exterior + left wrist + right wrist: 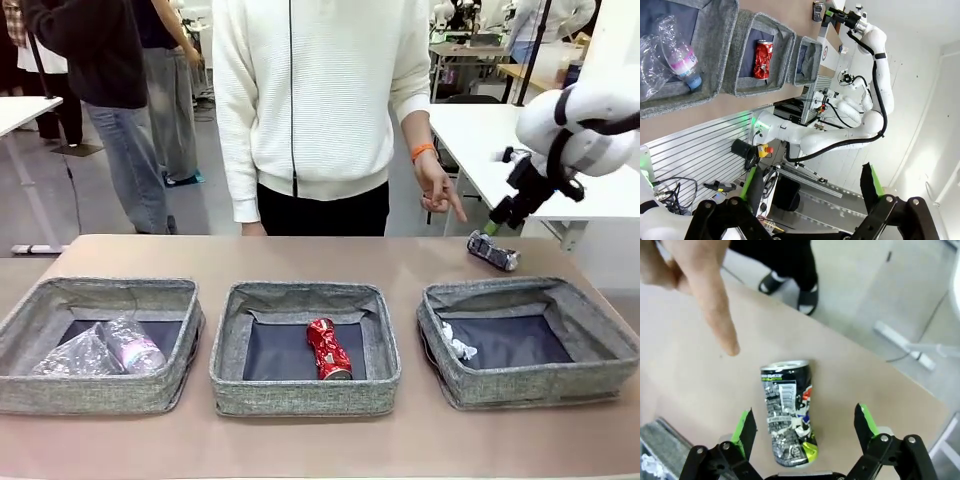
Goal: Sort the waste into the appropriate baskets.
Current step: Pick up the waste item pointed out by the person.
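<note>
Crushed dark-silver can [787, 412] lies on its side on the desk [300, 255], far right part, beyond the right basket [530, 385]; its whole length is inside the frame in the right wrist view & its print is too small to read. Right pincer [802, 432] hangs just over it, jaws spread wide either side of the can, not touching, nothing gripped; in front view that pincer [497, 222] is mostly hidden behind its own black wrist. Person's hand [435, 188] points down near the can, fingertip [730, 347] just beside its top end, apart from it. Baskets: 3, in a row along the near side. Left basket [100, 390] holds 1 clear bottle [130, 345] w/ pink label & 1 clear plastic bag [75, 355], the two touching, bag outline hard to make out. Middle basket [305, 395] holds 1 crushed red can [328, 350]. Right basket holds 1 crumpled white paper ball [458, 343] against its left wall, partly hidden by the wall. Cans: 2 total. Left pincer [807, 192] is off the desk, up high, jaws wide apart, empty; below it are a slotted metal plate [695, 145] & cables. Behind the person in the white top: other ppl standing, white tables; nothing stands btw pincer & can.
</note>
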You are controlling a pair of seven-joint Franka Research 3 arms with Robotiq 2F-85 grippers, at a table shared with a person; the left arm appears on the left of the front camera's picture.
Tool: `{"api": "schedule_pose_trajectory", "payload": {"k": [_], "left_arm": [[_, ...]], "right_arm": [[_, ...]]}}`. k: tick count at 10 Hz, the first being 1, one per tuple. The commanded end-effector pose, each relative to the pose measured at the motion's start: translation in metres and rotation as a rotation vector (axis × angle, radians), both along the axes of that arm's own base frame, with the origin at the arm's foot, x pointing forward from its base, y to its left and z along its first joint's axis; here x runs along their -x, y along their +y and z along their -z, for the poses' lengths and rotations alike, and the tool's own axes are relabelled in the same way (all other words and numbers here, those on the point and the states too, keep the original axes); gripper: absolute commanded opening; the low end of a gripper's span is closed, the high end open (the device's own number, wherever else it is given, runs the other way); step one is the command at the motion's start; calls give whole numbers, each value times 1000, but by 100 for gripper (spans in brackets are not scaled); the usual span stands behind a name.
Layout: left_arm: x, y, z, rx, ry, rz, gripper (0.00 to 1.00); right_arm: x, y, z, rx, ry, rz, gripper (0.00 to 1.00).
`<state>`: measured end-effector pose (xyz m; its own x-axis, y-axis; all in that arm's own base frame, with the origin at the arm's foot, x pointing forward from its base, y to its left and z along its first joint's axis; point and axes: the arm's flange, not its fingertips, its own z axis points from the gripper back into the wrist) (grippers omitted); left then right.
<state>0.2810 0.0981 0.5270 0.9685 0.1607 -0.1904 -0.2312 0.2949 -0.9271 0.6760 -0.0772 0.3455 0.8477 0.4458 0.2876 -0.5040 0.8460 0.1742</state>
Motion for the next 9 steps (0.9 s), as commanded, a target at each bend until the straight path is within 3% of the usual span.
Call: {"api": "schedule_pose_trajectory", "payload": {"k": [1,3,8,9], "left_arm": [[1,0,-2,1,-14,8,100],[1,0,-2,1,-14,8,100],[1,0,-2,1,-14,8,100],[1,0,-2,1,-14,8,100]], "right_arm": [[-7,-2,9,-26,55,-39,100],[-4,5,24,-27,92,-50,100],[2,11,37,-39,100,-24,100],[5,12,36,-27,67,-35,91]]}}
